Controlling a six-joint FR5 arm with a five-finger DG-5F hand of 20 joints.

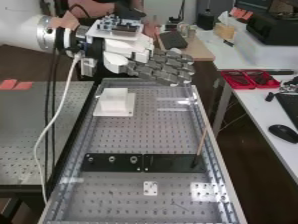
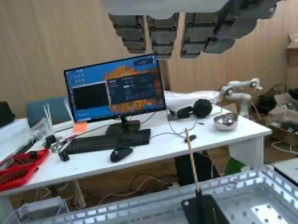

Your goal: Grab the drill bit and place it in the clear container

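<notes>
While fingers (image 1: 163, 66) extend, thin rod (image 1: 201, 144) standing, black plate (image 1: 174, 163) beneath.

Clad in smooth, rounded white along the arm (image 1: 18, 25). Ringed by a silvery collar (image 1: 46, 33) dotted with screws, then by black and white bands (image 1: 64, 40). Topped with a pale housing (image 1: 114, 34) under a blue circuit board (image 1: 120, 23). Trailing a slim white cable (image 1: 64, 100). Finished in segmented, dark grey fingers (image 1: 166, 66), white-covered (image 1: 116, 62) at the base.
</notes>
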